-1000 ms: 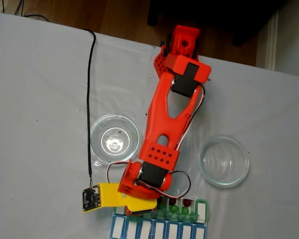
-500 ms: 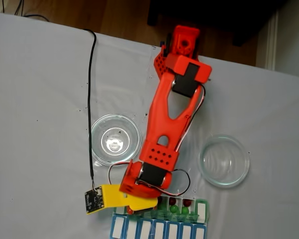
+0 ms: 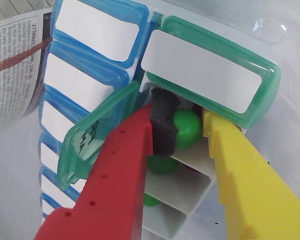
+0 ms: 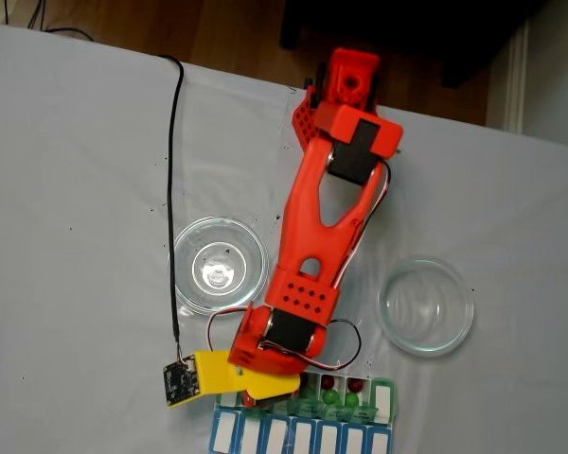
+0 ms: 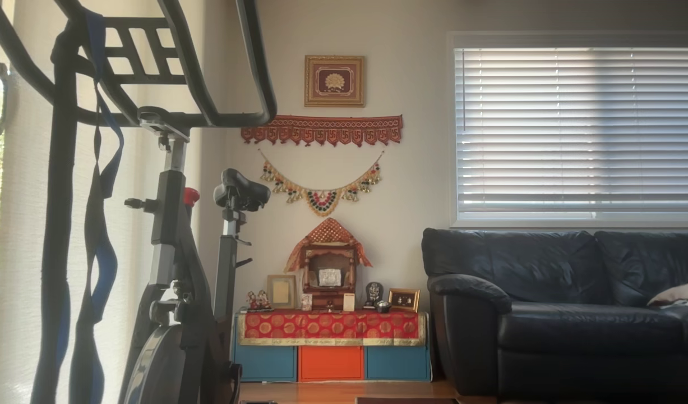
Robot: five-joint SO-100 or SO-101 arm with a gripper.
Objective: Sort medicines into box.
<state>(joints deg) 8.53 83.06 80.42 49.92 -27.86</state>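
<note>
Wrist view: the gripper [image 3: 187, 127] is reaching into the green row of the box [image 3: 210, 70]. The red finger [image 3: 125, 165], with its black foam pad [image 3: 164, 127], is sitting on the left; the yellow finger [image 3: 240, 170] is sitting on the right. A bright green ball [image 3: 186, 129] is lying between them, touching the foam pad. The yellow finger is standing just beside the ball, and contact on that side cannot be confirmed, so the fingers are part-way apart and I cannot tell whether they are actually gripping the ball.

Compartment in use: its green lid [image 3: 92, 137] is standing open on the left, handwriting on it, too tilted to read. The neighbouring green lid with a white label is lying closed just beyond the fingertips. More green balls [image 3: 162, 164] are resting lower in the white compartments, partly hidden by the red finger. The blue row [image 3: 85, 55] is adjoining on the left, lids closed.

Fixed view: the red arm [image 4: 312, 255] is stretching toward the near edge of the white table [image 4: 76, 189], its yellow end over the left part of the box [image 4: 383, 402]. Green and dark red balls [image 4: 329, 383] are showing in the open compartments on the right. Two clear glass dishes are flanking the arm, left [image 4: 218, 265] and right [image 4: 426, 305], well apart.
</note>
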